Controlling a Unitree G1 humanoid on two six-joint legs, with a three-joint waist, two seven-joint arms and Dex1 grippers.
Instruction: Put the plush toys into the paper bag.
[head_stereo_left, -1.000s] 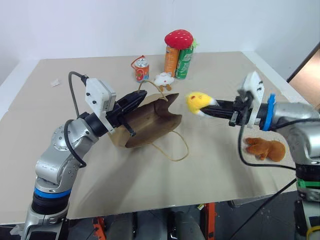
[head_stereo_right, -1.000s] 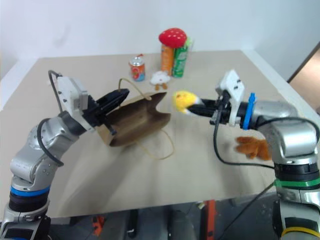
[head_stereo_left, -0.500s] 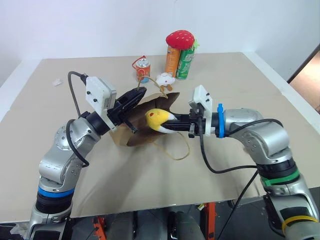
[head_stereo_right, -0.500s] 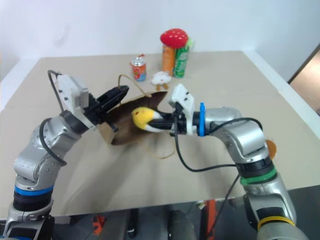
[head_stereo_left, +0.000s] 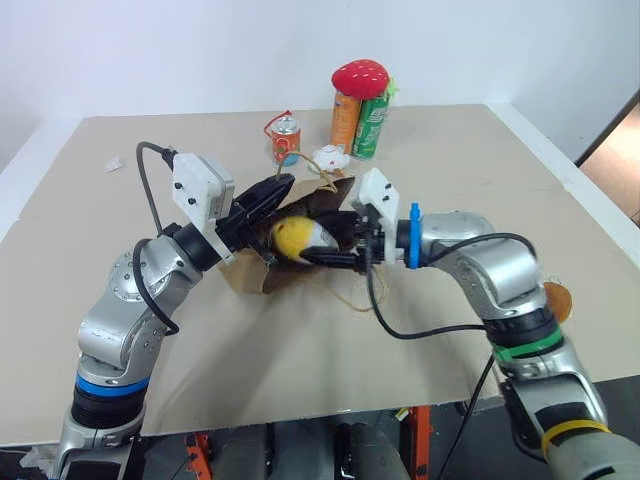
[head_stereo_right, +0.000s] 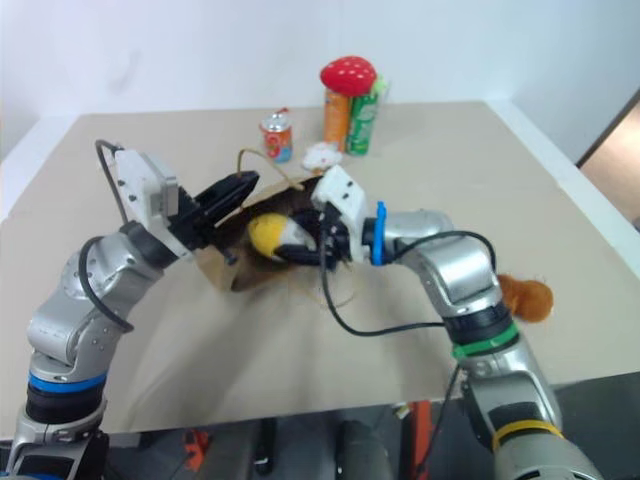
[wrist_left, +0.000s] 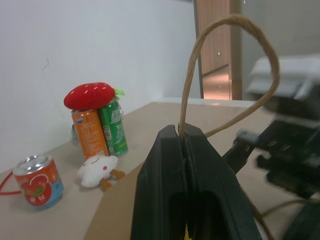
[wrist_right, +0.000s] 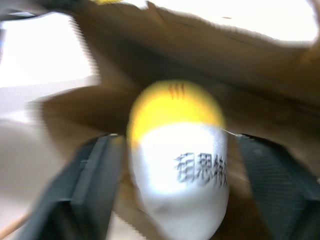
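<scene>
Right wrist view: yellow-and-white egg toy (wrist_right: 176, 160) sits in mouth of paper bag (wrist_right: 240, 65), right gripper (head_stereo_left: 325, 243) fingers spread wide either side, no longer pinching. Left gripper (wrist_left: 184, 150) pressed together on bag's rim at cord handle (wrist_left: 225, 60), holding mouth up. Brown plush animal (head_stereo_right: 525, 297) lies on table (head_stereo_left: 450, 330) near right edge, well apart from bag. Judgement: first toy delivered or nearly; brown toy left. Cans (head_stereo_left: 357, 122) and small white toy (head_stereo_left: 328, 158) behind bag.

Matt kraft paper bag (head_stereo_left: 262, 272), soft plush toy (head_stereo_left: 294, 239)
</scene>
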